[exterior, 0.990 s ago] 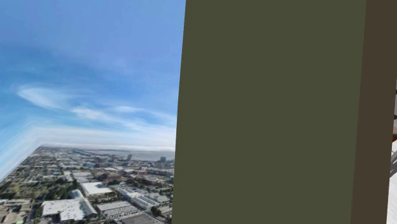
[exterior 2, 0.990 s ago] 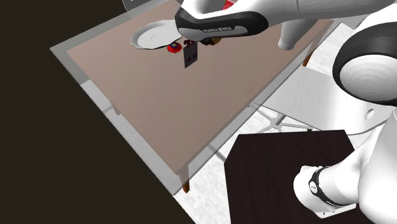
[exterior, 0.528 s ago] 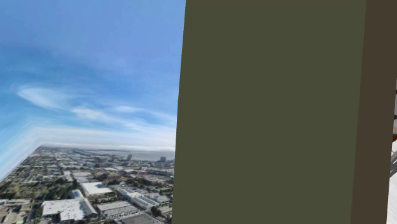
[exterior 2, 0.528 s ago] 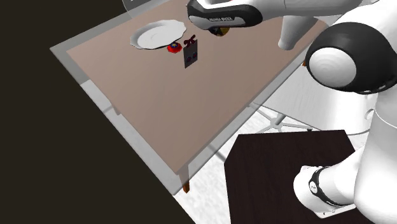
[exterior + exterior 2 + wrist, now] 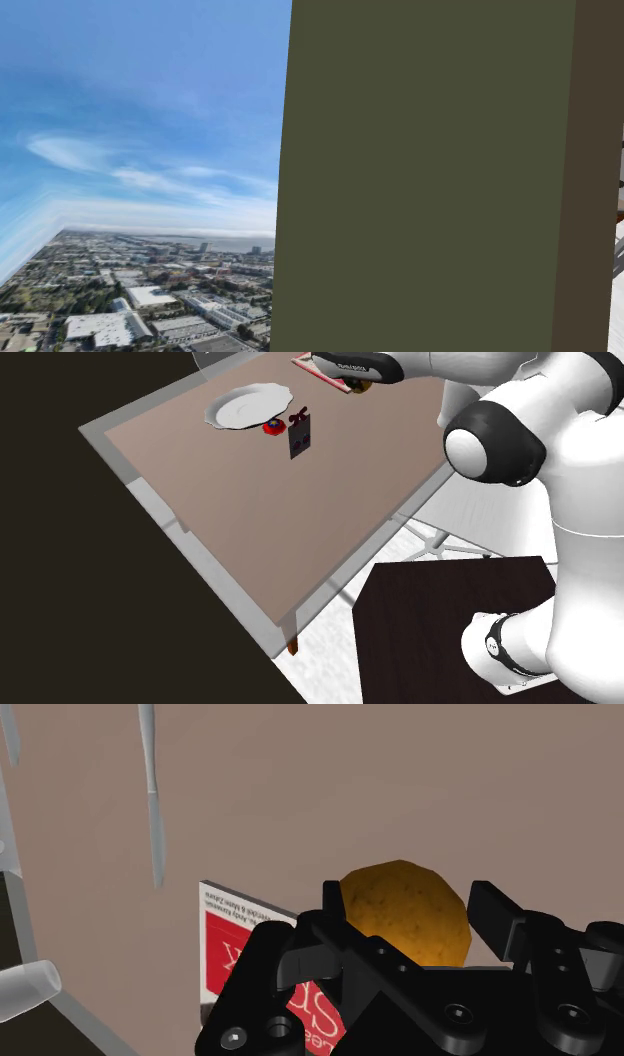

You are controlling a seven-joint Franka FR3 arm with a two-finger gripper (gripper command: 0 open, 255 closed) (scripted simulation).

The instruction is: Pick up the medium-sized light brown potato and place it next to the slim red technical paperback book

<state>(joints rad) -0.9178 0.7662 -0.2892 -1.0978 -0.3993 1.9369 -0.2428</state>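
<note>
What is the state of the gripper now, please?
Gripper: closed, holding the orange-brown potato.

**Table** (image 5: 280,522): a flat brown top framed by a grey rim, on legs with reddish-brown feet. Toward the far end of the top lies a white plate (image 5: 245,404). Just beside it are a small red object (image 5: 271,427) and a dark card (image 5: 299,440) standing upright. Farther along, a red-and-white book (image 5: 222,954) lies flat.
</note>
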